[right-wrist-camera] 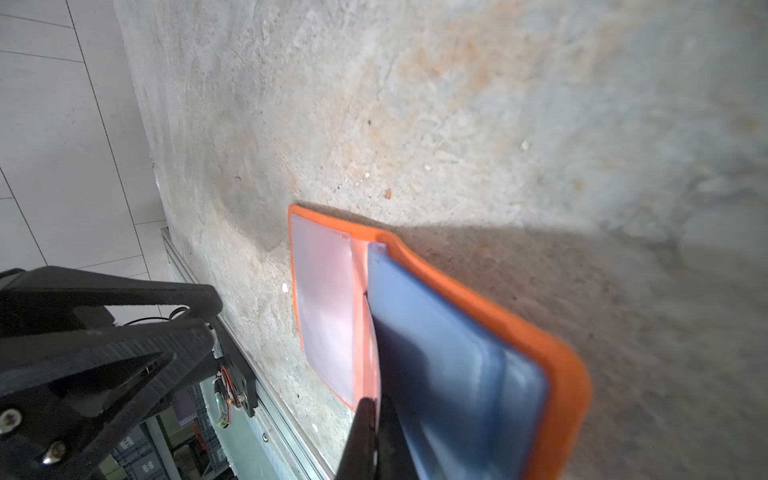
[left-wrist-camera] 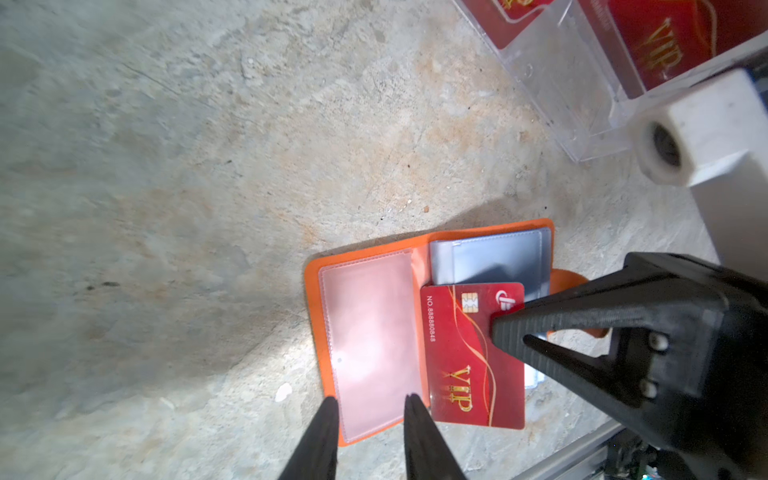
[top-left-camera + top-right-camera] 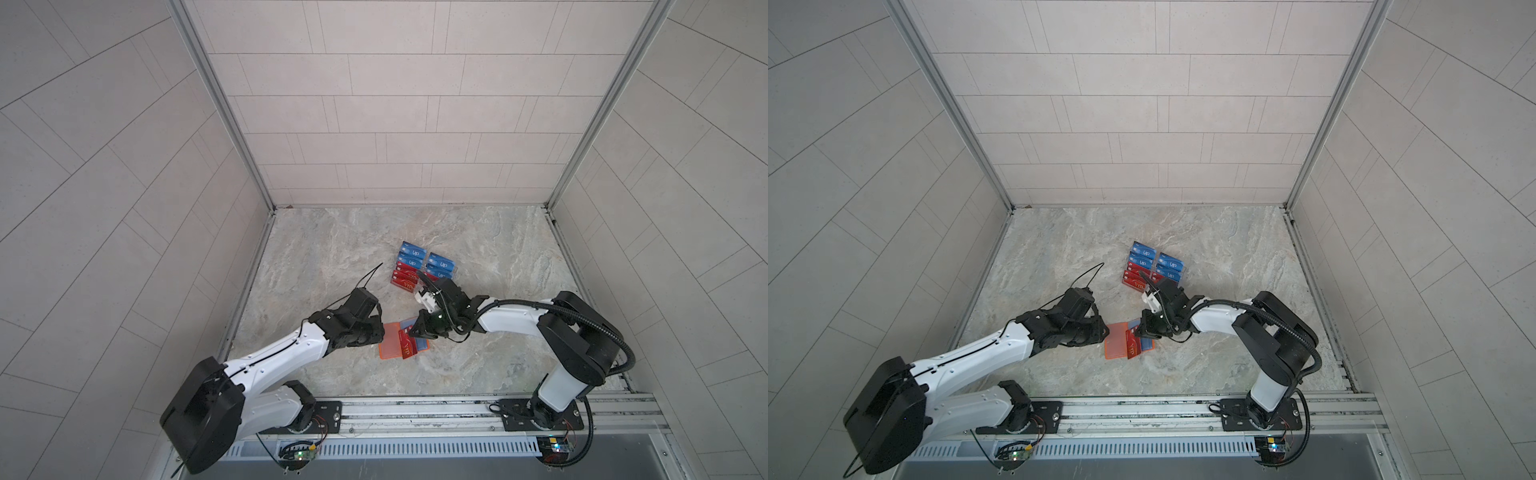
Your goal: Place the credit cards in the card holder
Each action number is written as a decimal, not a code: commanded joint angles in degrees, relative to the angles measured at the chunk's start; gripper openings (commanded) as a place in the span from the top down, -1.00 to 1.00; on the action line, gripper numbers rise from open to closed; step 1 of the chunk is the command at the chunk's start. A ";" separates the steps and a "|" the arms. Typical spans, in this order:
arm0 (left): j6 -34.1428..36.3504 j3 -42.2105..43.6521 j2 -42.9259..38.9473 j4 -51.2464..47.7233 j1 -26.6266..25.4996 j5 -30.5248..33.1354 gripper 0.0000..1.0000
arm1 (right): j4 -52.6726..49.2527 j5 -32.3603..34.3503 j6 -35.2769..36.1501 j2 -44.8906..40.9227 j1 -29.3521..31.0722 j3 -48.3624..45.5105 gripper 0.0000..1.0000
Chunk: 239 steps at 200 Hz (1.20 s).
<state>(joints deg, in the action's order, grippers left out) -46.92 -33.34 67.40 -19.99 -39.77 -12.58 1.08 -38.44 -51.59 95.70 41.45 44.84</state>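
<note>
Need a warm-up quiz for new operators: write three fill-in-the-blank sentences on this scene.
1. The right gripper is shut on a card whose face is ___.
2. The card holder lies ___ on the table.
3. Besides red cards, the clear rack holds ___ ones.
Missing words: red; open; blue.
</note>
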 commanded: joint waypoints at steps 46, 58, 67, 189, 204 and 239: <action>-5.07 3.52 3.54 8.55 -0.92 -1.89 0.49 | -9.44 -0.28 4.35 -2.44 -0.75 4.62 1.00; -4.88 3.59 4.01 8.80 -1.25 -2.18 0.50 | -9.78 -0.02 4.40 -2.71 -0.93 5.00 1.00; -4.87 3.75 4.23 9.06 -1.28 -2.35 0.51 | -10.09 0.02 4.52 -2.80 -1.06 5.30 1.00; 0.99 0.07 9.54 7.99 1.14 -2.71 0.47 | -8.32 -1.89 6.15 -0.69 -2.25 4.74 1.00; 2.09 -0.06 10.09 8.04 2.54 -3.68 0.48 | -8.16 -2.15 6.55 -0.20 -2.31 4.71 1.00; 3.44 -0.17 11.17 8.97 4.08 -5.82 0.48 | -5.97 -3.79 6.83 1.40 -2.59 4.22 1.00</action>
<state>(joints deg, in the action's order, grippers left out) -45.87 -32.42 77.58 -10.94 -36.49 -16.80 -7.22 -40.66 -45.23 95.64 39.20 50.11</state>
